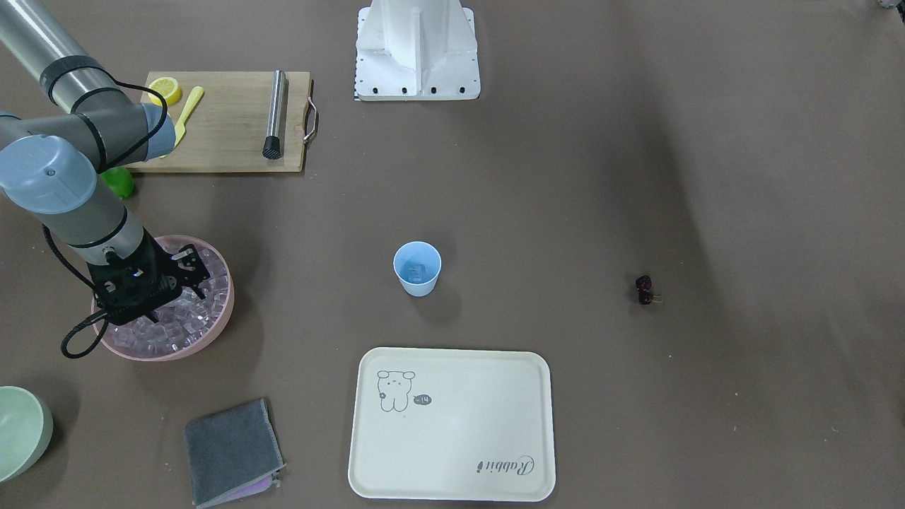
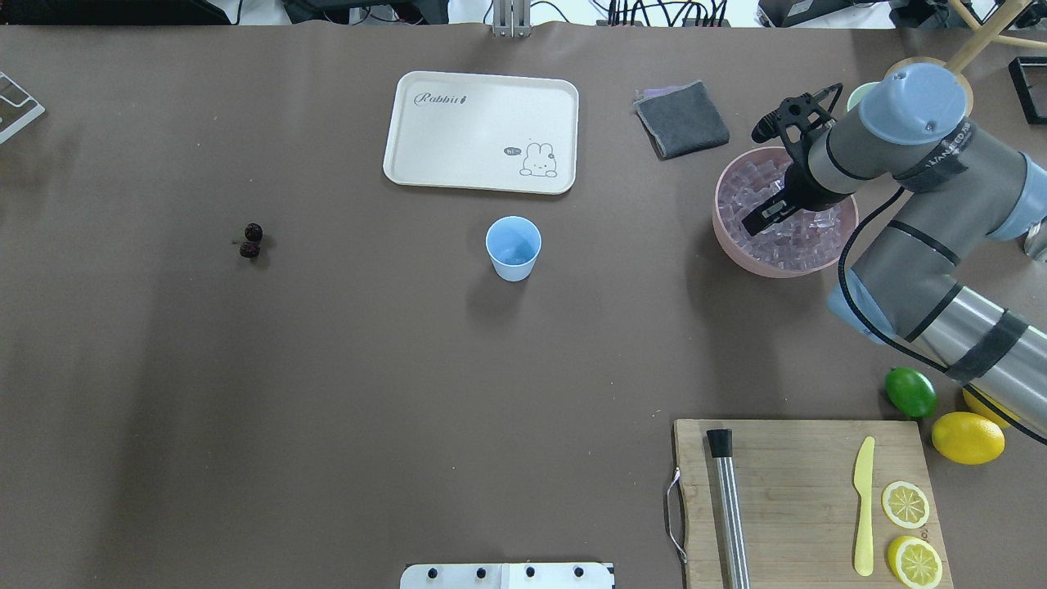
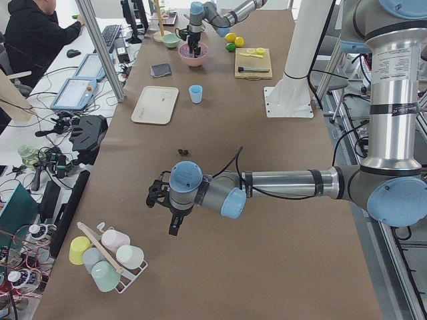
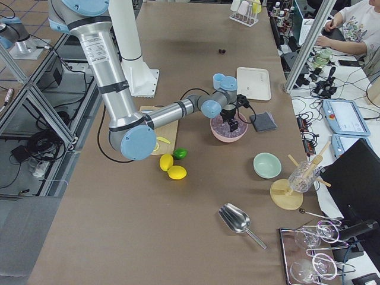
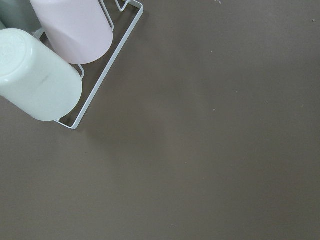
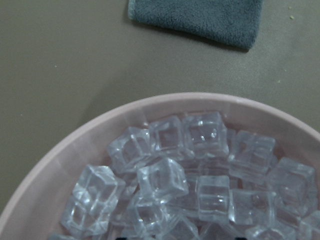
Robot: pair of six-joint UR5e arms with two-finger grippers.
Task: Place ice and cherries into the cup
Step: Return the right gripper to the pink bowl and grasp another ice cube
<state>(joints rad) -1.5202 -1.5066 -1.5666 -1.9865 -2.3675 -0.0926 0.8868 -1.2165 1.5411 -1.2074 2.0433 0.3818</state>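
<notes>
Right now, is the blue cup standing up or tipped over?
Standing up. The cup rests on its base, round open mouth facing up in both the overhead and front views.

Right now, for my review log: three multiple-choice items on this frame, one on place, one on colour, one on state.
1. The right gripper hovers over: A the tray; B the pink bowl of ice; C the cutting board.
2. The cup is: A light blue; B pink; C yellow.
3. The cup stands: A upside down; B on its side; C upright.
Answers: 1 B, ice cubes fill its wrist view; 2 A, plain in both table views; 3 C, its open mouth faces up.
</notes>
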